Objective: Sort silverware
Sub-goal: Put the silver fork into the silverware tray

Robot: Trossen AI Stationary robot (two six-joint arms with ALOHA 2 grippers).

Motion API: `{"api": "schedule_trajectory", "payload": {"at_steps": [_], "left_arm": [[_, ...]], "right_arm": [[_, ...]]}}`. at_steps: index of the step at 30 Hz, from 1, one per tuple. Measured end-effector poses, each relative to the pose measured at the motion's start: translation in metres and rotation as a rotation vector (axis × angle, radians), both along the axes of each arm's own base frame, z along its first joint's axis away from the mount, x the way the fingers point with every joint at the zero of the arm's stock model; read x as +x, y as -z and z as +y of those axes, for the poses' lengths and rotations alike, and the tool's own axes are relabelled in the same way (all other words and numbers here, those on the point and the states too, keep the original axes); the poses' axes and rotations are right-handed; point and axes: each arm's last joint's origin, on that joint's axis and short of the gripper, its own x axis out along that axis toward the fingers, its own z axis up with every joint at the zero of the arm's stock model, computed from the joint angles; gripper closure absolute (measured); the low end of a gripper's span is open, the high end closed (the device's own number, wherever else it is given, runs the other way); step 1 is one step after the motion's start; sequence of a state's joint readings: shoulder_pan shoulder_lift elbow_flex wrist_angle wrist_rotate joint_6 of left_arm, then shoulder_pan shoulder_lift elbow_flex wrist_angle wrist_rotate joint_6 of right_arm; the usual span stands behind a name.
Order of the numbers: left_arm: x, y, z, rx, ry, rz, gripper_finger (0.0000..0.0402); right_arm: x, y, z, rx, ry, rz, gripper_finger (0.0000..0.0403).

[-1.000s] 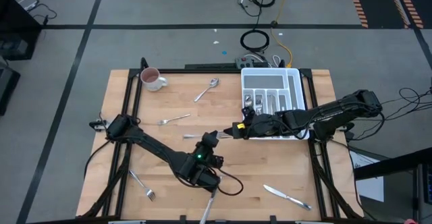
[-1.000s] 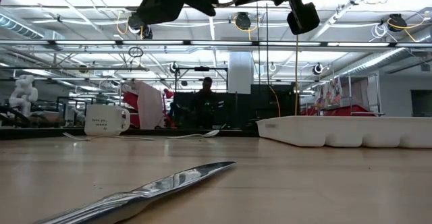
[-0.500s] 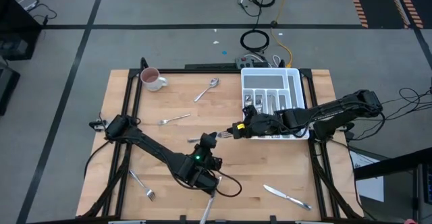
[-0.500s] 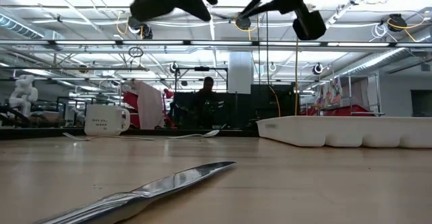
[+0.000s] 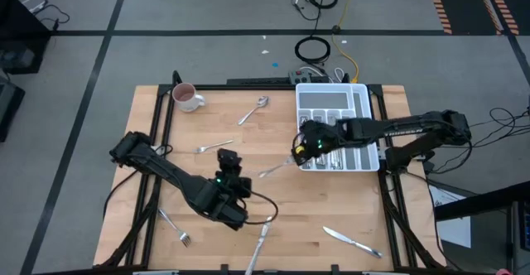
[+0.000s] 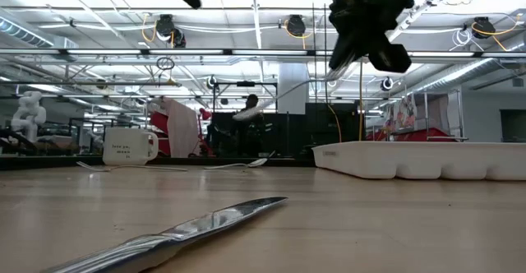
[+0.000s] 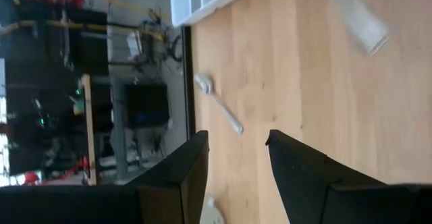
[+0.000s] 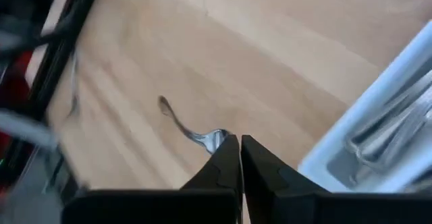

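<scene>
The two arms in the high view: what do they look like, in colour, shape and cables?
Both arms are dark, almost black, built of slim jointed segments. The left arm shows a small green light near its wrist and a black cable looping beside it. The right arm also carries a green light close to the right gripper. The left gripper has two flat, dark, wedge-shaped fingers.

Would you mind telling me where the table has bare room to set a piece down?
The widest bare patch lies below the cutlery tray, between it and the knives at the front. It is crowded mid-table, where the right gripper holds a utensil near the left gripper.
</scene>
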State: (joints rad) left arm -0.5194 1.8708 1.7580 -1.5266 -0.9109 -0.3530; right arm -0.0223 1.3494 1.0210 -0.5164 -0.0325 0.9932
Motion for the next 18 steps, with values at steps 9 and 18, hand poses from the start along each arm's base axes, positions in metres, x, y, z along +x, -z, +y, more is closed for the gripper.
{"api": "schedule_trajectory", "payload": {"at_steps": [9, 18], "left_arm": [[-0.011, -0.012, 0.006, -0.048, -0.037, -0.015, 0.0239], [-0.010, -0.011, 0.008, -0.020, 0.006, 0.044, 0.0239]], "right_arm": [[-0.055, -0.022, -0.033, 0.049, -0.233, 0.063, 0.0402], [-0.084, -0.042, -0.080, -0.064, -0.270, 0.271, 0.0402]]}}
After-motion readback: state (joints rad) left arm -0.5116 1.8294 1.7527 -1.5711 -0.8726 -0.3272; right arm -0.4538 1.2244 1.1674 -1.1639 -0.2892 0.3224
